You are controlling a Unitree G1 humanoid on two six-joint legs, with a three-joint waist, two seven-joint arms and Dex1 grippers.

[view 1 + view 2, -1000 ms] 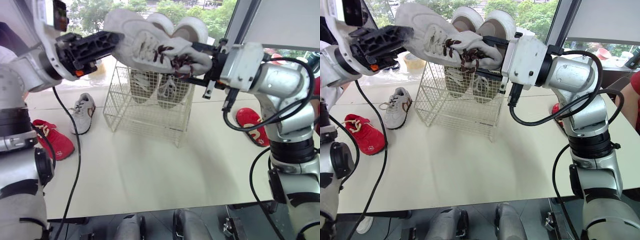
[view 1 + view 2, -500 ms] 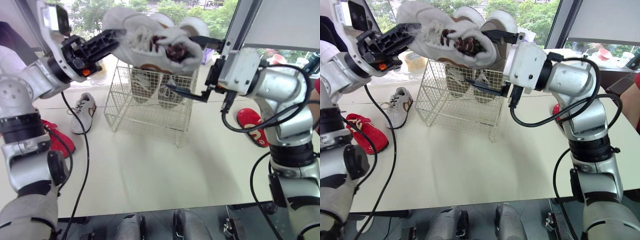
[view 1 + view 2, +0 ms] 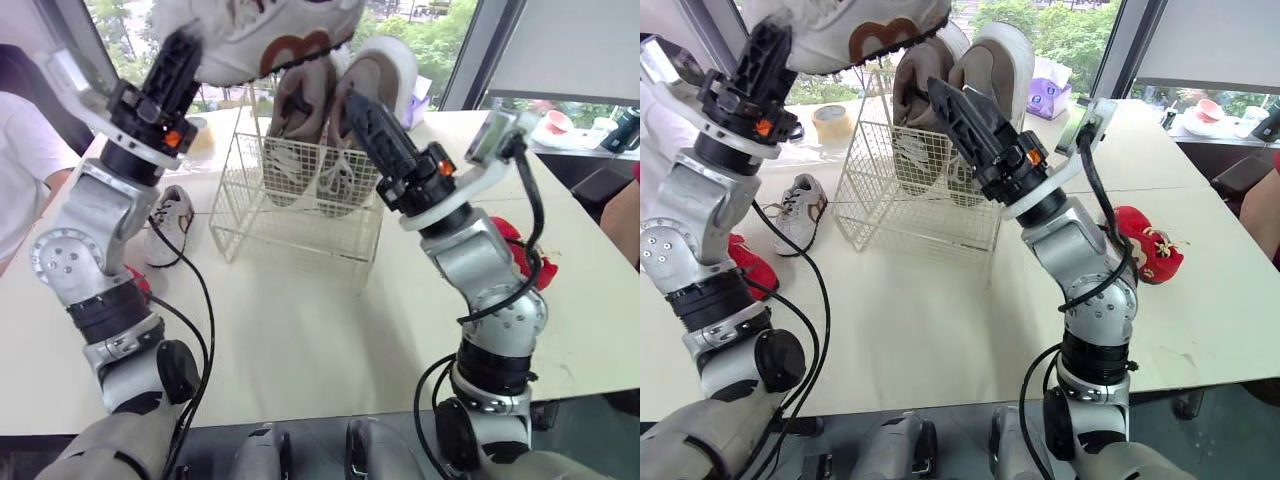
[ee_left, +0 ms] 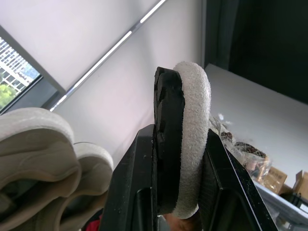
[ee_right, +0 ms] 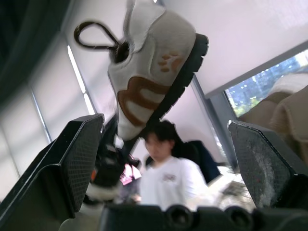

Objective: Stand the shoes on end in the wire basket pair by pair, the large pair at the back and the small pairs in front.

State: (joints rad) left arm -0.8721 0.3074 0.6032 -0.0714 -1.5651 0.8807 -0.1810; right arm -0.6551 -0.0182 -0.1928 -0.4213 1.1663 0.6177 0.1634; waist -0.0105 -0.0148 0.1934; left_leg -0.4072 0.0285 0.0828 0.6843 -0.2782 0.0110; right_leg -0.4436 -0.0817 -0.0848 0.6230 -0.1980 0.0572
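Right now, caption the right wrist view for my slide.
Open right gripper frames the white shoe held overhead, a person in a white shirt behind it.

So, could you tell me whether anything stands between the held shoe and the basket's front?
The open right gripper points up over the wire basket's front, below the white shoe in the left gripper; it seems to be in the way.
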